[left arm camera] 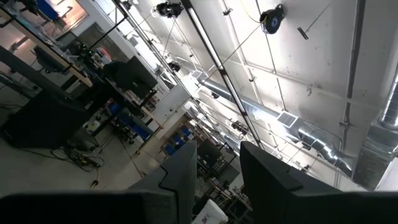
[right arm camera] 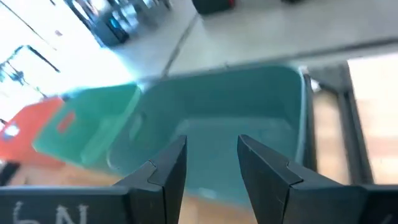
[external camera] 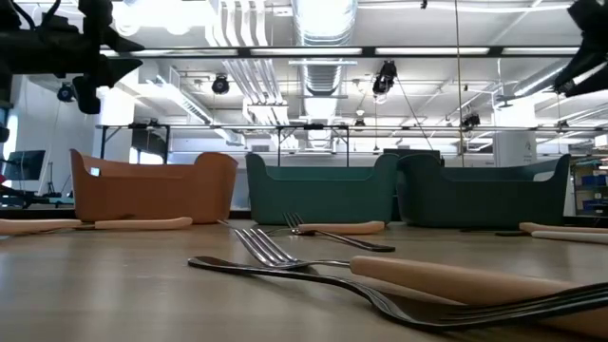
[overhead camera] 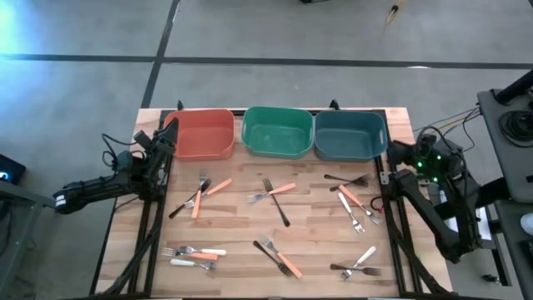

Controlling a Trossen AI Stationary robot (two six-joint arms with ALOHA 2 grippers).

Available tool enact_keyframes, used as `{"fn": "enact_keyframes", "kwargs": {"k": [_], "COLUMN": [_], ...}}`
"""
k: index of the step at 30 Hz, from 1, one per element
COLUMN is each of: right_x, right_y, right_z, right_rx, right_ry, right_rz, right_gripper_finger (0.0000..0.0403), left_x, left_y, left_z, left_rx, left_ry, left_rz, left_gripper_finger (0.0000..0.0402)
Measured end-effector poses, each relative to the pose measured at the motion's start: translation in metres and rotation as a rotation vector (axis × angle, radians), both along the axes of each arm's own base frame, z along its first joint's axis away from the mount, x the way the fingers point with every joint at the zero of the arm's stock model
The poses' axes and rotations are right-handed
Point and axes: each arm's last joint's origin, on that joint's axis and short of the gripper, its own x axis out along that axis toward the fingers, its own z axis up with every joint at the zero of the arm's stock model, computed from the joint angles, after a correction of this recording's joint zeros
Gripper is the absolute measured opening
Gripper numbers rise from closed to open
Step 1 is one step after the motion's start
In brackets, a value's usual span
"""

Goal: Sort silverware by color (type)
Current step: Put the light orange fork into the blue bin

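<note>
Three plastic bins are lining the wooden bench [overhead camera: 250,171]: one red-orange [overhead camera: 201,133], one green [overhead camera: 276,131], one teal [overhead camera: 350,135]. About a dozen small metal-tined forks [overhead camera: 275,201] are lying scattered. Left gripper [left arm camera: 217,168] and right gripper [right arm camera: 211,158] are both holding their fingers apart, empty.

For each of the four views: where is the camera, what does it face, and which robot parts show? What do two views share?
High: overhead, straight down on table; both arms at the sides.
Low: table height, across forks toward bins; arm parts at the top corners.
Left wrist: points at ceiling; left tool open, empty.
Right wrist: faces teal bin; right tool open, empty.
Shared: high and right wrist show the teal bin.
</note>
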Motion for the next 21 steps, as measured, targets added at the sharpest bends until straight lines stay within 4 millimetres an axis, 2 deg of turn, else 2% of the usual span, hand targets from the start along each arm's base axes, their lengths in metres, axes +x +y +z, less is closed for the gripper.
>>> {"fn": "enact_keyframes", "kwargs": {"k": [3, 8, 15, 21], "right_x": [0.005, 0.011, 0.018, 0.023], "right_y": [-0.01, -0.025, -0.038, -0.047], "right_z": [0.001, -0.005, -0.006, -0.006], "right_rx": [-0.095, -0.231, -0.286, -0.247], "right_ry": [-0.02, 0.052, 0.014, 0.019], "right_rz": [-0.008, -0.013, -0.009, 0.004], "right_gripper_finger": [0.0134, 0.0134, 0.0134, 0.0134], "left_x": [0.0, 0.0, 0.0, 0.0], "left_y": [0.0, 0.0, 0.0, 0.0], "left_z": [0.0, 0.0, 0.0, 0.0], "left_rx": [0.0, 0.0, 0.0, 0.0], "left_ry": [0.0, 0.0, 0.0, 0.0], "left_rz": [0.0, 0.0, 0.0, 0.0], "left_gripper_finger": [0.0107, 0.0107, 0.0107, 0.0107]}}
